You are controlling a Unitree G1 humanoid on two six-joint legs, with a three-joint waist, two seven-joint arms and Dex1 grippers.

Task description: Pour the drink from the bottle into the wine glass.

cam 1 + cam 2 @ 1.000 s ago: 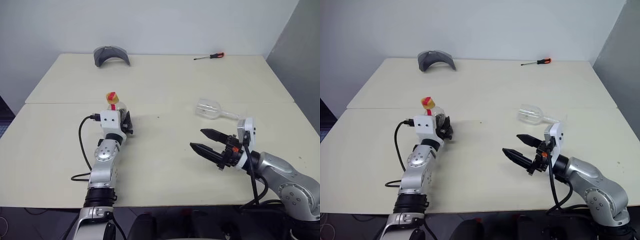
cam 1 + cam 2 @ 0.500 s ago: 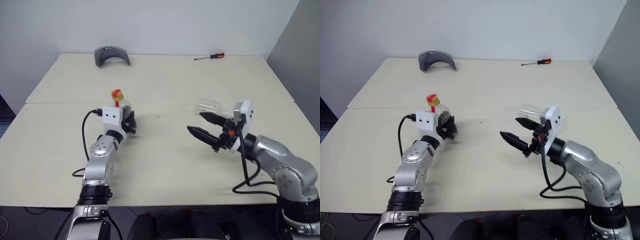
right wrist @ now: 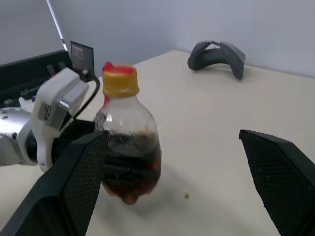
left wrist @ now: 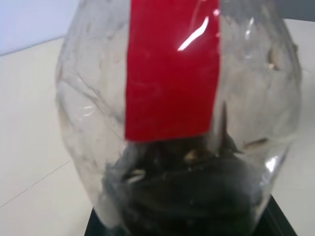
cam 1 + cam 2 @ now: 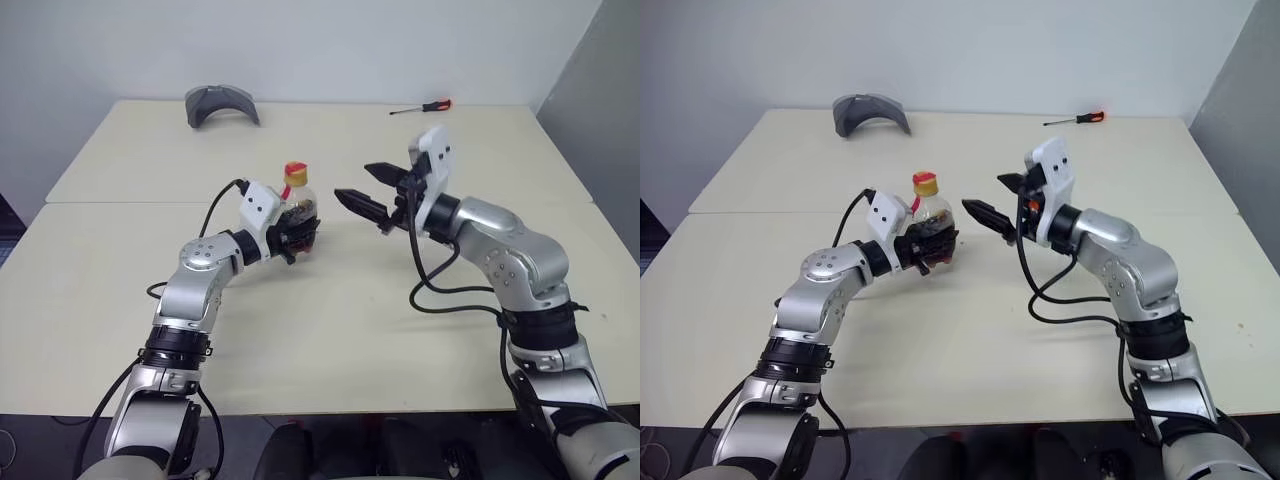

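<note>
One bottle: small, squat, clear plastic; yellow cap, red strip, upright, mid-table
Drink: dark reddish-brown, low in the body
Left gripper: pinching the bottle's lower body
Right gripper: spread wide, just right of the bottle

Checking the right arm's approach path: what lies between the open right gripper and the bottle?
Nothing: in the left eye view, only bare table shows in the gap between the right gripper and the bottle.

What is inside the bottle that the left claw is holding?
The bottle holds a little dark reddish-brown drink at the bottom. The left claw covers part of its lower body, so the exact level is hidden.
</note>
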